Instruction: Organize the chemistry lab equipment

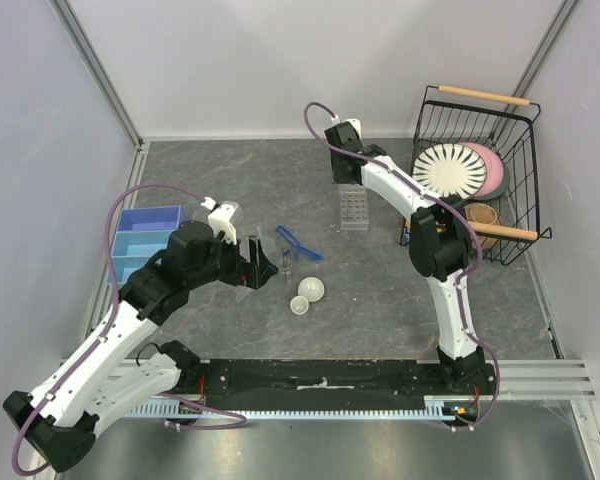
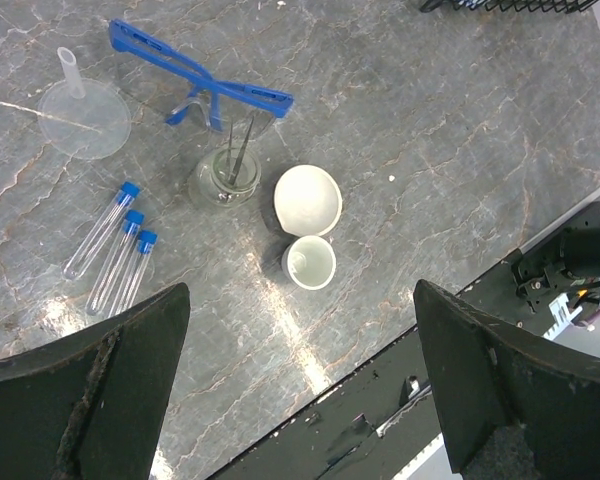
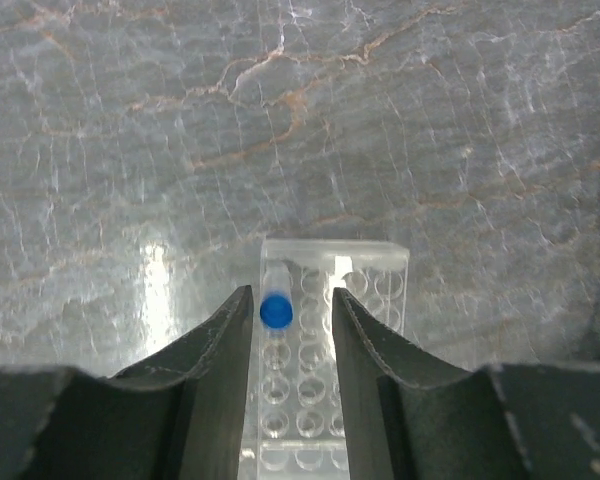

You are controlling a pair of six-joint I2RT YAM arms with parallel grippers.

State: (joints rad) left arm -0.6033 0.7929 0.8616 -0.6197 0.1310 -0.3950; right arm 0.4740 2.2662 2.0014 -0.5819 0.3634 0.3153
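Hovering above the clear plastic tube rack (image 3: 380, 265) at far centre, the right gripper (image 3: 288, 292) stood slightly parted around a small clear blue-capped tube (image 3: 275, 310) seated there, so racking looked underway, and the wide-spread left gripper (image 1: 255, 264) next needed a clean pinch on one of the three loose tubes (image 2: 115, 250) lying near-left.

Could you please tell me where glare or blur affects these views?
Left wrist view: a glare streak crosses the table beside the tubes; its gripper fingers are dark and soft. Right wrist view: a bright patch beside the rack, blue cap blurred. Top external view: even, sharp.
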